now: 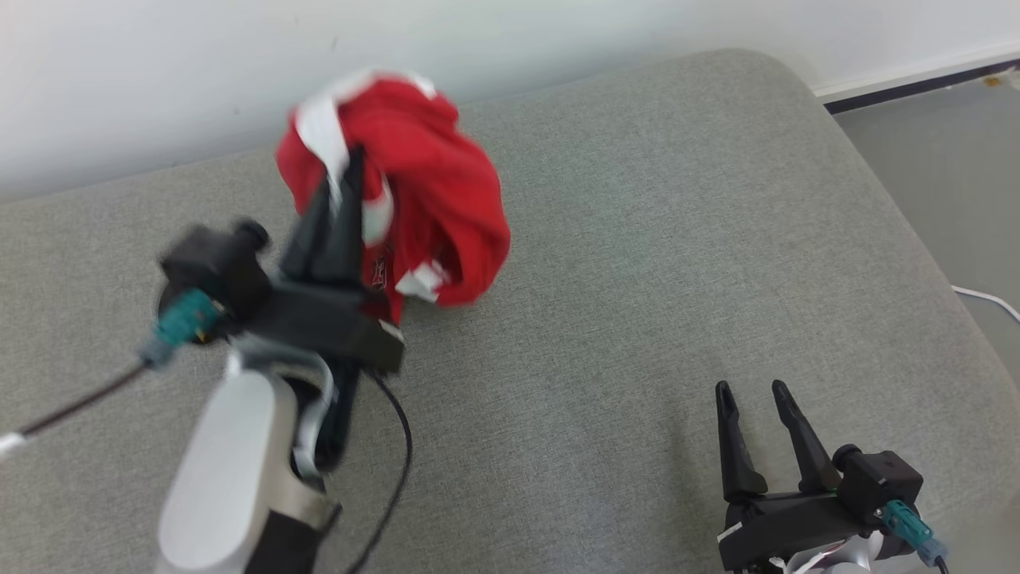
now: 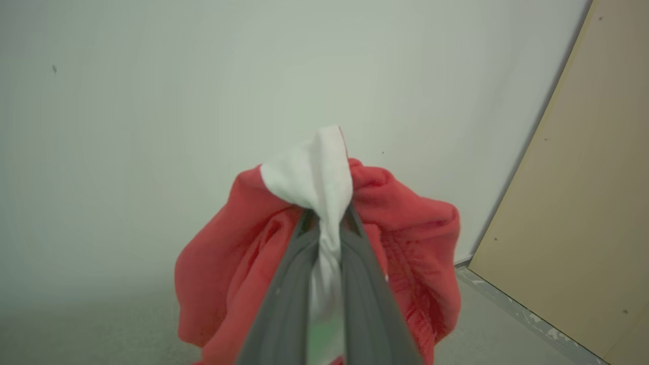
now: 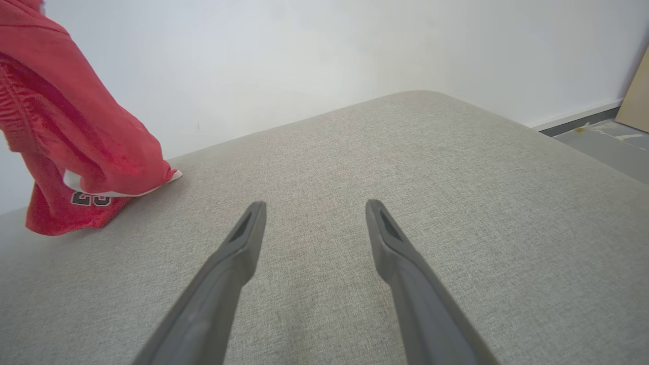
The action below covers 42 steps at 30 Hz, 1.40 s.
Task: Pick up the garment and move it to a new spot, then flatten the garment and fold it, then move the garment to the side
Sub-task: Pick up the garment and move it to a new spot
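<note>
The garment [image 1: 422, 183] is a red jersey with white trim, bunched up and lifted over the back left of the grey cushion [image 1: 653, 263]. My left gripper [image 1: 343, 171] is shut on it, pinching a white edge between its fingers. In the left wrist view that white fold [image 2: 317, 177] sticks out past my left gripper [image 2: 328, 215], with red cloth [image 2: 405, 243] draped around. From the right wrist view the garment [image 3: 76, 142] hangs at the far left, its lower hem touching the cushion. My right gripper [image 1: 751, 391] stands open near the front right, empty [image 3: 314, 205].
A white wall [image 1: 159, 72] runs behind the cushion. The cushion's rounded right edge drops to a grey floor [image 1: 948, 159] with a dark baseboard and a white cable [image 1: 988, 299]. A tan board [image 2: 583, 213] leans at the right in the left wrist view.
</note>
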Available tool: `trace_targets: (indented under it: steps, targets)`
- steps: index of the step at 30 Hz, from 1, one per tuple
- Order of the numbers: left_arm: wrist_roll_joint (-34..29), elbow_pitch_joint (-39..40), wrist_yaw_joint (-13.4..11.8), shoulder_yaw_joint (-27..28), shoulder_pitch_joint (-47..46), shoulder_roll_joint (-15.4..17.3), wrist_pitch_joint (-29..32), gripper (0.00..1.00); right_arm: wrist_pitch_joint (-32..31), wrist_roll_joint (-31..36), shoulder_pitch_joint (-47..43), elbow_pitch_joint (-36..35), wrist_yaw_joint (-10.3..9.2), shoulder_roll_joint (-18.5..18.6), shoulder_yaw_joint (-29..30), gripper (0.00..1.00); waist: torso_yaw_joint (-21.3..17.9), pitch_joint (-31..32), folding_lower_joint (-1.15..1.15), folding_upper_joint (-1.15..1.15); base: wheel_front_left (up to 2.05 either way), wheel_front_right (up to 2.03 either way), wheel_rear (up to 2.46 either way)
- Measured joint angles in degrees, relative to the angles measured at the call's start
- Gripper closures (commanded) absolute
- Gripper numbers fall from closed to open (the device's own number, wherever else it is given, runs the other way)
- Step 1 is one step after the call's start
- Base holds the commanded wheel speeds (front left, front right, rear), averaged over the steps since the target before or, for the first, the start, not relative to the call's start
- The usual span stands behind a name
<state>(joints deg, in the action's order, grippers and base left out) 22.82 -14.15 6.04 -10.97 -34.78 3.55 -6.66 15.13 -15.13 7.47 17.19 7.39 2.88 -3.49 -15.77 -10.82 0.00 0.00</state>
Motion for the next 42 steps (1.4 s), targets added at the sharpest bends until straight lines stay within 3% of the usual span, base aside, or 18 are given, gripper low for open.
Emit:
trace_targets:
  steps: [14, 15, 16, 17, 23, 28, 37, 42]
  targets:
    - [4.8, -21.7, 0.5, -6.1, 7.9, -0.6, -4.9, 1.00, 0.0, 0.1, 0.7, 0.5, 0.00, 0.0, -0.4, 0.00, 1.9, -0.1, 0.00, 0.00, 0.00, 0.00, 0.00]
    - [4.7, -22.5, 0.5, -6.7, 7.9, -0.5, -5.5, 0.72, 0.0, 0.1, 0.7, 0.5, 0.00, 0.0, -0.5, 0.00, 2.1, 0.0, 0.00, 0.00, 0.00, 0.00, 0.00]
    - [4.4, -22.9, 0.5, -7.4, 7.7, -0.5, -6.1, 0.07, 0.0, 0.1, 0.7, 0.5, 0.00, 0.0, -0.4, 0.00, 2.2, 0.2, 0.00, 0.00, 0.00, 0.00, 0.00]
    - [4.9, -22.8, 0.5, -8.0, 7.4, -0.6, -6.5, 0.00, 0.0, 0.1, 0.6, 0.5, 0.00, 0.0, -0.2, 0.00, 2.4, 0.3, 0.00, 0.00, 0.00, 0.00, 0.00]
    - [7.3, -17.5, 0.5, -11.1, 5.7, -0.7, -7.9, 0.00, 0.0, 0.1, -0.9, 0.4, 0.00, 0.0, 0.9, 0.00, 4.3, 1.4, 0.00, 0.00, 0.00, 0.00, 0.00]
    - [7.6, -13.7, -0.9, -9.2, 5.8, 0.0, -8.2, 0.00, 0.0, 0.0, -1.0, 0.0, 0.00, 0.0, 1.2, 0.00, 6.5, 2.0, 0.00, 0.00, 0.00, 0.00, 0.00]
    - [6.8, -8.4, -3.1, -3.3, 12.4, 5.6, -8.4, 0.00, 0.0, 0.1, -1.8, -0.8, 0.00, 0.0, 1.2, 0.00, 9.5, 3.4, 0.00, 0.00, 0.00, 0.00, 0.00]
    - [2.5, -5.7, -4.8, -0.5, 18.3, 8.8, -8.4, 0.00, 0.0, 0.7, -2.5, -1.3, 0.00, 0.0, 1.8, 0.00, 10.7, 4.2, 0.00, 0.00, 0.00, 0.00, 0.00]
